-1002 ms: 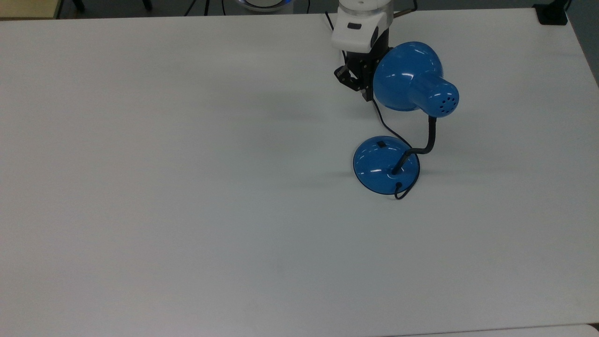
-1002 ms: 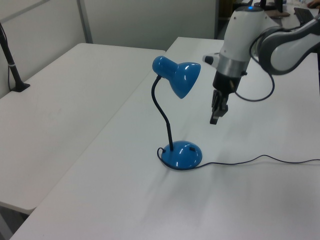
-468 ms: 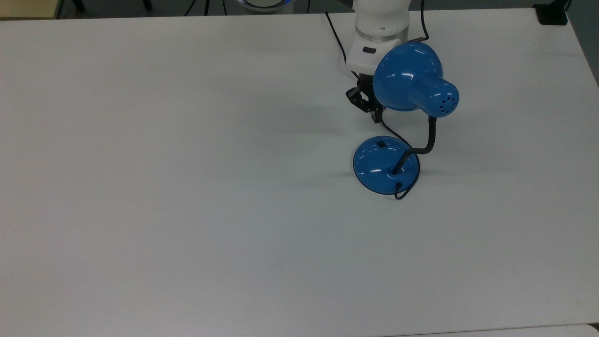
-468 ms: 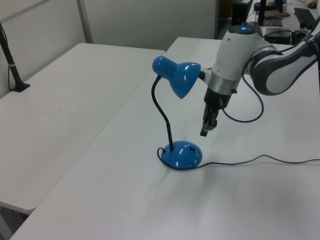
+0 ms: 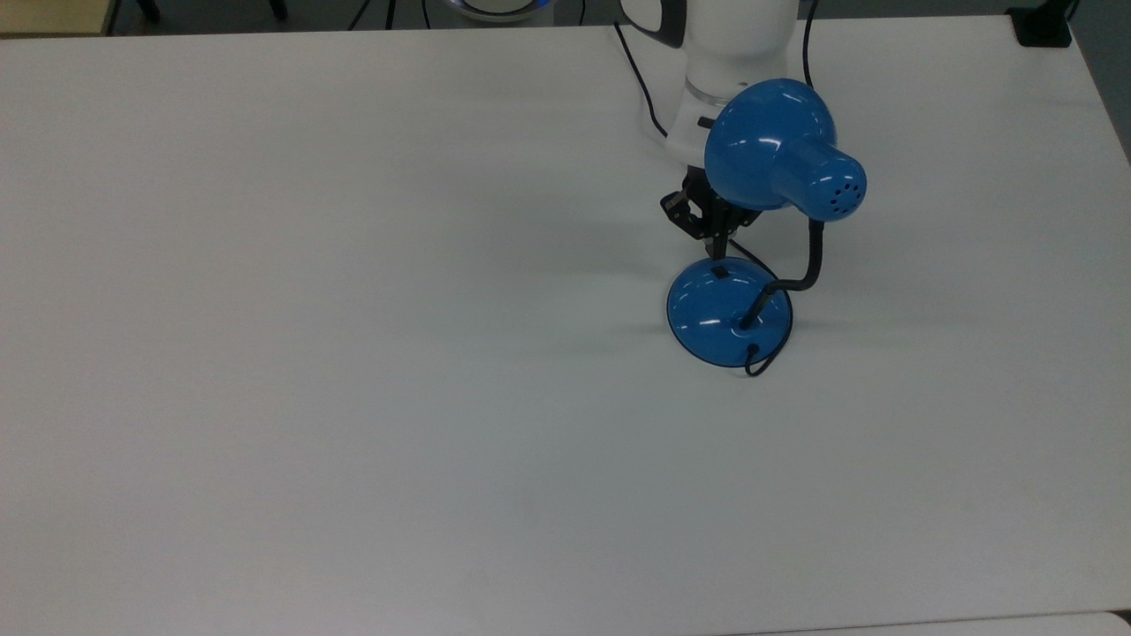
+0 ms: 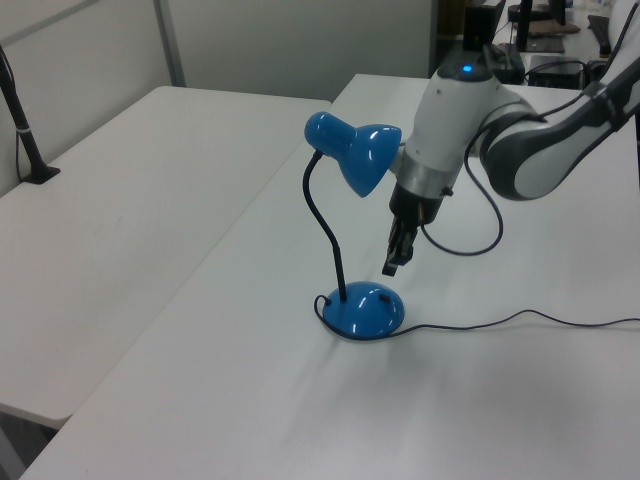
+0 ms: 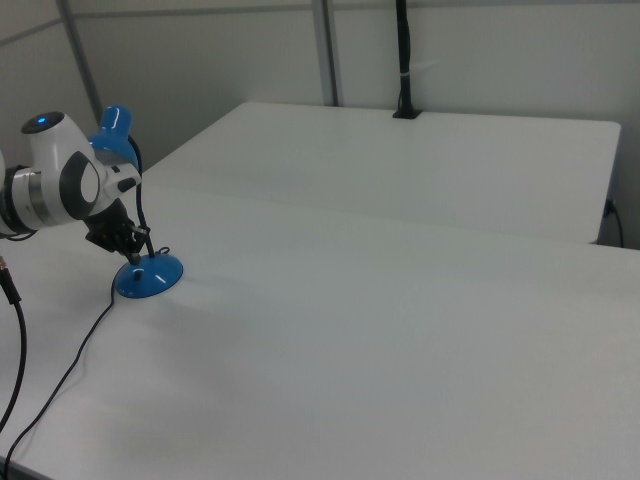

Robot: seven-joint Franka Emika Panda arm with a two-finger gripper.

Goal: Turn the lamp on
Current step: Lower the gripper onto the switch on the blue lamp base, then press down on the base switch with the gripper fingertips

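The lamp stands on the white table [image 5: 353, 353]. Its glossy blue shade [image 5: 769, 146] sits on a black gooseneck [image 5: 815, 256] above the round blue base [image 5: 720, 318], which carries a small black switch [image 5: 720, 271]. The lamp is unlit. My gripper [image 5: 717, 246] points down, partly under the shade, with its fingers together and its tip just above the switch end of the base. In the left view the gripper [image 6: 390, 268] hangs a short way above the base [image 6: 365, 312], beside the shade [image 6: 358, 152]. In the right view the gripper [image 7: 133, 256] is right over the base [image 7: 148, 277].
The lamp's black cord [image 6: 500, 322] runs across the table from the base to the left view's right. A second white table [image 6: 120, 200] adjoins, with a black clamped post [image 6: 22, 120]. A black clamp [image 5: 1043, 26] sits at the table's far right corner.
My gripper has come down and moved toward the lamp's base, from beside the shade to just above the switch. The lamp has not moved.
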